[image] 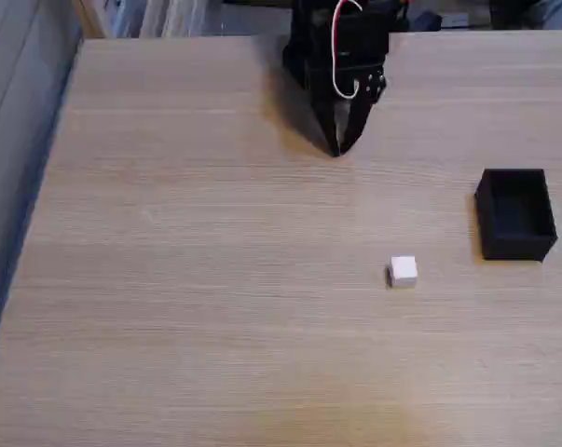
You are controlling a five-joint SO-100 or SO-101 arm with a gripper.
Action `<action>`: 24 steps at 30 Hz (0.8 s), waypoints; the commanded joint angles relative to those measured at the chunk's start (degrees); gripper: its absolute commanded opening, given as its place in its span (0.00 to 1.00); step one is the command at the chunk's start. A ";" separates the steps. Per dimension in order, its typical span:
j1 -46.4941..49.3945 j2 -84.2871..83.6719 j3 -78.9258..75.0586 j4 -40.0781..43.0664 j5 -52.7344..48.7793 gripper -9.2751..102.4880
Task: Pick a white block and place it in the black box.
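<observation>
reaching is our risk: our gripper point(336, 149), fingers pressed together, hangs well apart from the white block point(403, 271), which sits on the table point(187, 279) near the black box point(514, 214); descending unopened, we could knock it away.

The table point(215, 279) is wide and bare around the block point(403, 271), so a gripper could come at it from any side. The box point(514, 213) sits well apart from the block, up and to the right in the fixed view. Bare table lies between them.
</observation>
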 commanded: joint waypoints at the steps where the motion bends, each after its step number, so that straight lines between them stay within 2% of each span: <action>1: -1.23 0.35 0.88 0.26 -0.18 0.08; 24: -1.05 0.35 0.88 0.26 -0.44 0.08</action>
